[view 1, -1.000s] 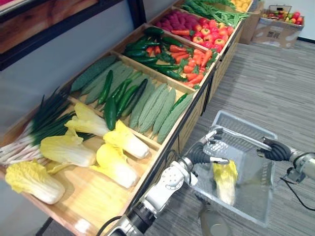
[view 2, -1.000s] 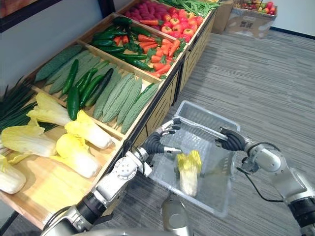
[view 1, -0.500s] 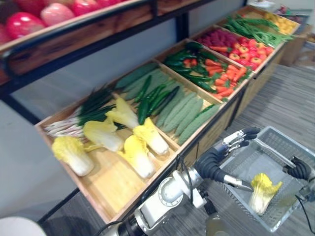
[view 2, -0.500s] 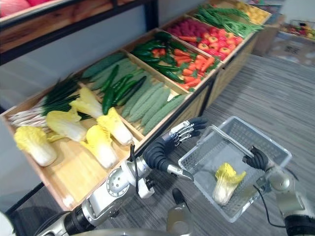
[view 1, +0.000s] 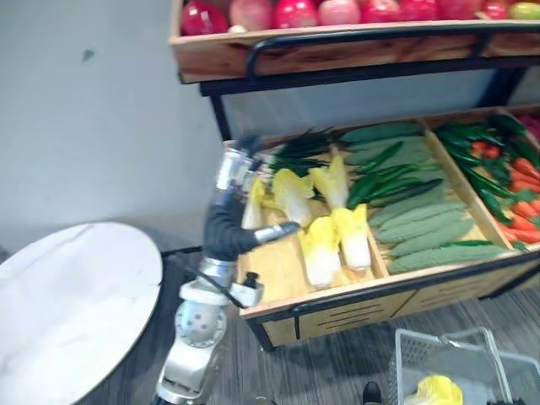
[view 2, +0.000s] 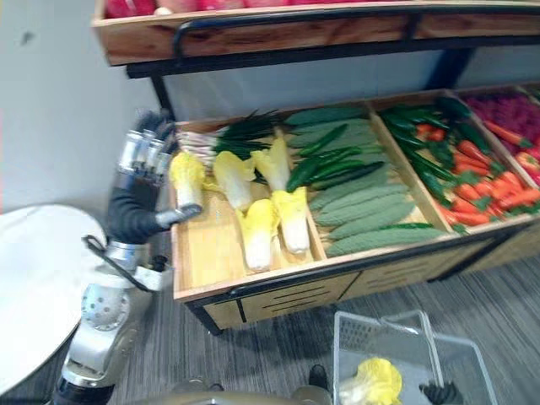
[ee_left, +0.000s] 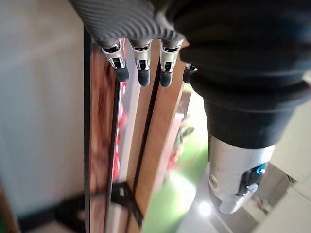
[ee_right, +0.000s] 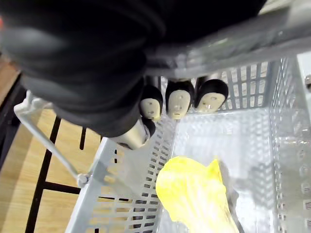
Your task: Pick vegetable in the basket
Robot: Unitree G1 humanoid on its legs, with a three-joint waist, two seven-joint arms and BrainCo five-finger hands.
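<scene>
My left hand (view 2: 142,173) is raised at the left end of the wooden crate (view 2: 253,283), fingers straight and open, thumb out, in the air well above and in front of the leftmost yellow napa cabbage (view 2: 186,176). In the left wrist view its fingers (ee_left: 141,73) are straight and hold nothing. Several more cabbages (view 2: 256,229) lie in that crate. Low in front hangs the clear plastic basket (view 2: 371,319) with one yellow cabbage (ee_right: 194,196) inside. My right hand (ee_right: 177,99) is curled round the basket handle (ee_right: 243,36).
A round white table (view 1: 67,304) stands at the lower left, close to my left arm. Green onions (view 2: 236,131), cucumbers and bitter gourds (view 2: 363,207), peppers and carrots (view 2: 498,194) fill the crates to the right. An upper shelf of red apples (view 1: 295,13) overhangs the crates.
The camera has swung left and up. My left arm rose from beside the basket to the cabbage end of the crate. The basket stays held with the cabbage inside.
</scene>
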